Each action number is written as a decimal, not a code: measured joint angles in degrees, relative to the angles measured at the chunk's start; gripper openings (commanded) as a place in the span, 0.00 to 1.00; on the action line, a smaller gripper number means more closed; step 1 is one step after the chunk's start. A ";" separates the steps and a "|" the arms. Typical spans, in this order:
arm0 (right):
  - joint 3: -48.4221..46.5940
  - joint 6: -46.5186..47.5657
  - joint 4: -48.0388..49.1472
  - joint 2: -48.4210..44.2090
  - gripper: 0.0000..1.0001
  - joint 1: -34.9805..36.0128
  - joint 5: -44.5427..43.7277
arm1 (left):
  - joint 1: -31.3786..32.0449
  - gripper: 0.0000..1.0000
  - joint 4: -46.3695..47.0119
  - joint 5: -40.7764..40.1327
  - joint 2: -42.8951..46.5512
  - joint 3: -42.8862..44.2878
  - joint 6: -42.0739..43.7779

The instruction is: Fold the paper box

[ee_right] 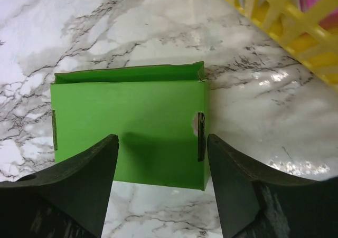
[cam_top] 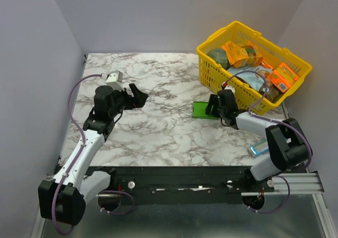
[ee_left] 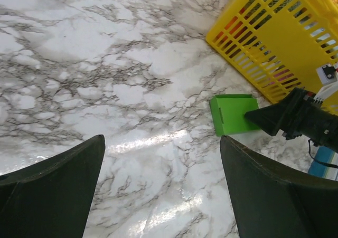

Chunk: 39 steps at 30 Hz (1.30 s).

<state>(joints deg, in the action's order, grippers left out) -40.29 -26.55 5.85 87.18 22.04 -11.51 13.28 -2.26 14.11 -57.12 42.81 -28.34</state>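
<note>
The paper box [ee_right: 129, 122] lies on the table [cam_top: 158, 132] just beside the basket [cam_top: 237, 27]. Only the right wrist view shows its side slot [ee_right: 200, 135], between the right gripper's [ee_right: 162, 140] wide-open, empty jaws. The left gripper [cam_top: 138, 98], well apart, gapes empty.

I see left arm [cam_top: 84, 143]: white link shells, black joint housings, bulky black base block at left end of mounting rail [cam_top: 174, 188]. Right arm [cam_top: 274, 143], at rail's other end: same white-and-black build. Lilac-grey cable [cam_top: 71, 98] loops along each arm. White camera box [cam_top: 114, 78] on left wrist. Left gripper [cam_top: 138, 96], right gripper [cam_top: 215, 106]: matte black. Fingers [ee_left: 53, 190] on my wrist feeds: broad, dark, wedge-shaped. Small red marks [cam_top: 120, 186] on rail itself.
</note>
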 measured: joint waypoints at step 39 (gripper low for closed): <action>-9.53 11.72 -0.92 -28.06 1.00 -0.87 9.49 | -7.32 0.99 -3.54 -4.39 14.16 -2.12 7.58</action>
<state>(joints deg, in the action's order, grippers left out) -49.82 -14.83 4.93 59.11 21.17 -2.02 5.96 -5.80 9.72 -42.96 40.69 -20.75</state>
